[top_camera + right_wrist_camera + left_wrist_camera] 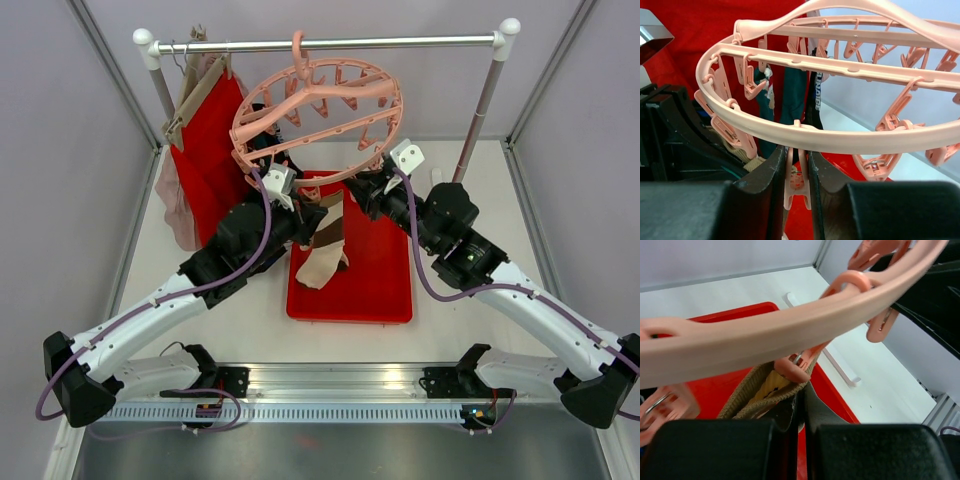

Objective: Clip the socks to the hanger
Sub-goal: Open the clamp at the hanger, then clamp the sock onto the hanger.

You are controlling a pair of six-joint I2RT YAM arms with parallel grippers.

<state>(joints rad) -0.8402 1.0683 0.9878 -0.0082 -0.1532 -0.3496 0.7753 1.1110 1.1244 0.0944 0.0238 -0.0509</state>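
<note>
Entry: beige sock [752, 395], cuff pinched in my pressed-together left gripper [801, 401] just under the hanger [765, 335], right gripper [797, 160] squeezing a peg [795, 187]; risk I note: peg slipping free or hanger swinging, so cuff misses.

Counting one peg hanger [840, 141], one tray [385, 290], one rail [350, 43], two garments [212, 160], at least three socks [325, 262]: beige [755, 390], teal [792, 95], black [815, 107].

Both arms reach forward and inward, left tool [801, 399] pinched tight, right tool [797, 162] clamped narrowly.
</note>
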